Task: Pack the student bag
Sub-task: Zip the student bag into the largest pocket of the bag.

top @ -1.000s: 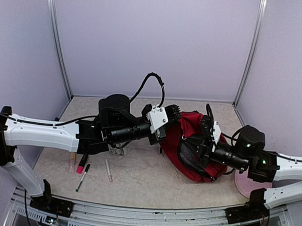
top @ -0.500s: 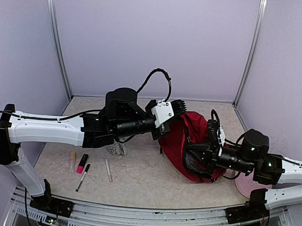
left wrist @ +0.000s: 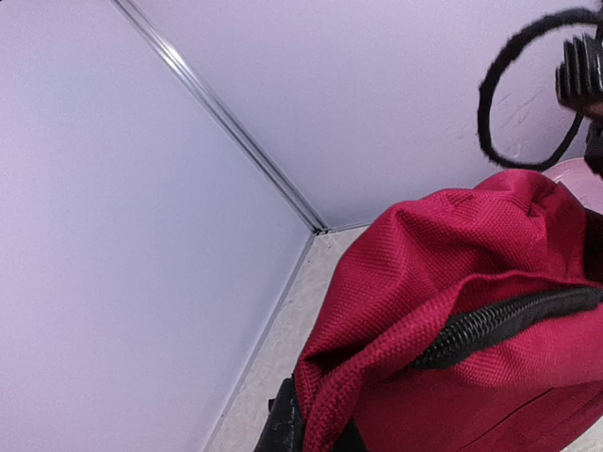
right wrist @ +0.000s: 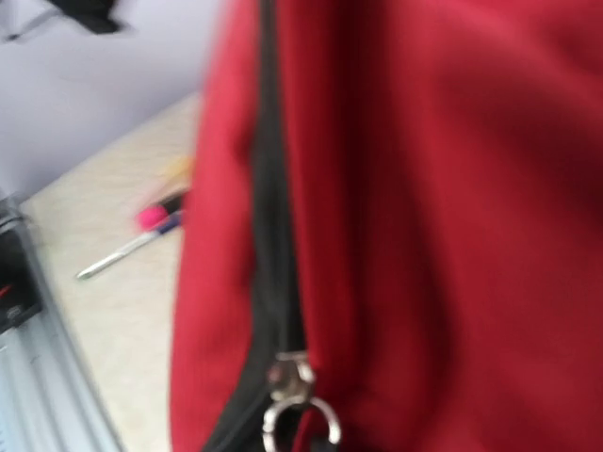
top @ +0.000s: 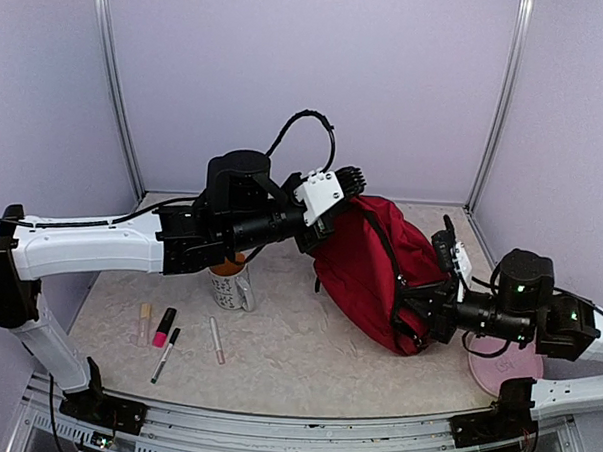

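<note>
Tensioning the student bag [top: 370, 259] evenly is what counts, I reckon: it hangs between my left fingers [top: 349, 181], clenched on its upper rim, and right fingers [top: 431, 292], pinched shut apparently on its zipper pull. Pull apart gently, never jerking.

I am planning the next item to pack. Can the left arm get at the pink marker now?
Probably not at once. The left arm has its jaws shut on the student bag, holding its edge up, so it must let go first. The pink marker itself lies uncovered on the table.
</note>
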You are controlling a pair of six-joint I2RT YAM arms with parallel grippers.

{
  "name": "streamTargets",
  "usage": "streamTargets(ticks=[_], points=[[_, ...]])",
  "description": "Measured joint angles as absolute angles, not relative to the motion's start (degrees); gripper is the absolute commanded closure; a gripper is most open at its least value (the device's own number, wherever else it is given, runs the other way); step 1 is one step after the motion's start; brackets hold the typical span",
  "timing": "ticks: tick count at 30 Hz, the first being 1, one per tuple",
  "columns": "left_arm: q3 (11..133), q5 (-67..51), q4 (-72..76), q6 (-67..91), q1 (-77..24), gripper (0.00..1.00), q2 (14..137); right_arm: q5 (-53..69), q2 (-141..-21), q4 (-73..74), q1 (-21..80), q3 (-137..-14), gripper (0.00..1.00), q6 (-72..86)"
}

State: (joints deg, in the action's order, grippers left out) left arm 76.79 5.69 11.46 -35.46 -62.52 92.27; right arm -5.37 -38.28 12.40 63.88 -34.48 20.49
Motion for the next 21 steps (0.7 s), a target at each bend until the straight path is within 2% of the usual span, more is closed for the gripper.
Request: streamTargets(ticks=[6,11,21], points=[[81.2,7.8,9.3,-36.0,-61.5,1.0,92.4,-20.2,-36.3,31.4,63.9,-49.8,1.0,26.7],[84.6,6.7,7.7,-35.7,-61.6,1.0,92.4,-28.3,-34.0,40.2,64.0,-55.5,1.0,30.5],[84.7,-2.3,7.1,-29.8,-61.6,1.0,92.4,-32.0,-29.6,43.2,64.4,-57.6,1.0,29.1]])
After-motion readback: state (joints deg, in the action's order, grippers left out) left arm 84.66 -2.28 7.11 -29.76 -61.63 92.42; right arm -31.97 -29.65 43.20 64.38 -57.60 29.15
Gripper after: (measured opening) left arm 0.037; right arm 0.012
